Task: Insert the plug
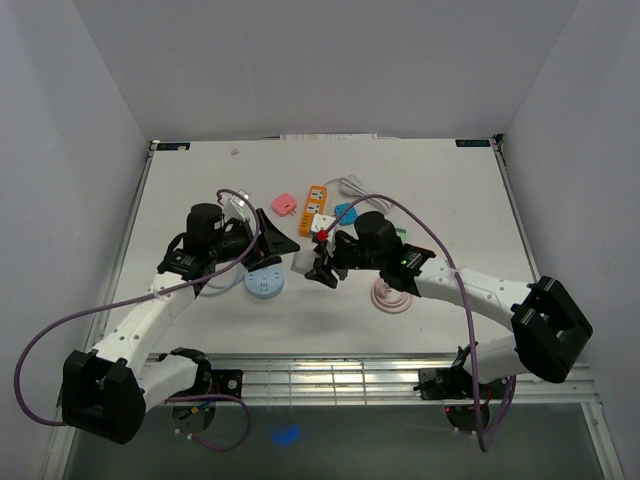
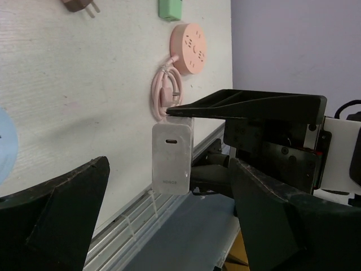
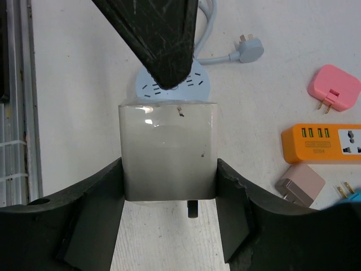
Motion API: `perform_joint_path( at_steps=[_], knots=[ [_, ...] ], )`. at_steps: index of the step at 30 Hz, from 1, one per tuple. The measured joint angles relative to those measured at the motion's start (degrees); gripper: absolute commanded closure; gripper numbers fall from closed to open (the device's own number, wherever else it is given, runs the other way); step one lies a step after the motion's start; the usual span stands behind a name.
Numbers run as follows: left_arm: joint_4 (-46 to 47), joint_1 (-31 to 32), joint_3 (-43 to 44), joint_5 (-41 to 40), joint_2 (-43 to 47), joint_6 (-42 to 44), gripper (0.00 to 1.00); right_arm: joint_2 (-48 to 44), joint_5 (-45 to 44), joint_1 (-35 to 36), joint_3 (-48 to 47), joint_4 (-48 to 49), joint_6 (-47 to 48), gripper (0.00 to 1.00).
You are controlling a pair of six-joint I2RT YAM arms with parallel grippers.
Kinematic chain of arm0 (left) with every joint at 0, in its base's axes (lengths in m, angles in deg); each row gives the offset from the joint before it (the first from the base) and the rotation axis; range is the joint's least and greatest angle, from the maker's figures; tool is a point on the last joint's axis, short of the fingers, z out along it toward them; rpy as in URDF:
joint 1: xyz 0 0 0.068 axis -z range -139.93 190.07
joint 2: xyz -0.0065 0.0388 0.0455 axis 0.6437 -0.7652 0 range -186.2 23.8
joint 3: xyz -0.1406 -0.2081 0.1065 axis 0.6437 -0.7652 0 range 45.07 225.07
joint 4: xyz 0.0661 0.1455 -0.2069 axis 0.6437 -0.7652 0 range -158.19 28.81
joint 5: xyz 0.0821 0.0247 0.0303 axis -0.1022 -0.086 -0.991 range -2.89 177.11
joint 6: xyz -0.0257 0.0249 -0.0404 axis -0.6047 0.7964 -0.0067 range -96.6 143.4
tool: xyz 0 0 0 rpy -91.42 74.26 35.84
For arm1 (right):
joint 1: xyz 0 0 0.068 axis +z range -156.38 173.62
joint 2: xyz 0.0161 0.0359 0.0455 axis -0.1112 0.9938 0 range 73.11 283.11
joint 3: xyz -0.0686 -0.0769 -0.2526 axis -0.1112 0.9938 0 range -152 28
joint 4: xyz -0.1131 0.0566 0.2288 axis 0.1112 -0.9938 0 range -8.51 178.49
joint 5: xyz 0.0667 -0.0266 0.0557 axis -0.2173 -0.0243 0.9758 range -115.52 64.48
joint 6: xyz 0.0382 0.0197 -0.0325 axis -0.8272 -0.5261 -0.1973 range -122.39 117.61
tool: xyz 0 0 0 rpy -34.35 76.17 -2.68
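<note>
My right gripper (image 1: 322, 262) is shut on a white charger plug (image 1: 304, 258), held above the table with a dark prong showing under it. In the right wrist view the gripper (image 3: 169, 175) clamps the block (image 3: 168, 149) on both sides. A light blue round socket (image 1: 265, 284) lies on the table just beyond it; it also shows in the right wrist view (image 3: 198, 82). My left gripper (image 1: 283, 244) is open and empty, right next to the plug. In the left wrist view the plug (image 2: 172, 158) hangs just beyond its spread fingers (image 2: 62, 214).
A pink round socket (image 1: 393, 295) with a coiled cable lies right of centre. An orange power strip (image 1: 316, 196), a pink plug (image 1: 285, 204), a tan adapter (image 3: 300, 183) and a green adapter (image 2: 170, 8) lie around. A metal rail (image 1: 330, 380) runs along the near table edge.
</note>
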Motion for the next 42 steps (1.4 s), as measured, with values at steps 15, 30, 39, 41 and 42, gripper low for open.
perform_joint_path(
  at_steps=[15,30,39,41,42],
  knots=[
    [5.07,0.0,-2.21,9.44,-3.69,-3.34,0.23,-0.85,2.54,0.55,-2.89,-0.83,0.04,0.55],
    [7.76,0.2,-2.29,11.82,-5.99,-4.15,0.6,1.2,2.49,1.86,-3.91,-2.93,0.48,0.56],
    [7.63,0.44,-2.38,10.67,-6.05,-2.14,1.0,2.47,2.25,1.88,-4.72,-3.39,0.39,0.12],
    [5.16,0.81,-2.27,7.72,-5.05,0.37,1.0,2.54,2.32,1.95,-4.9,-3.15,0.22,0.0],
    [3.32,0.92,-2.12,5.75,-4.28,1.66,1.0,2.54,2.29,1.99,-5.03,-2.89,0.04,0.04]
  ],
)
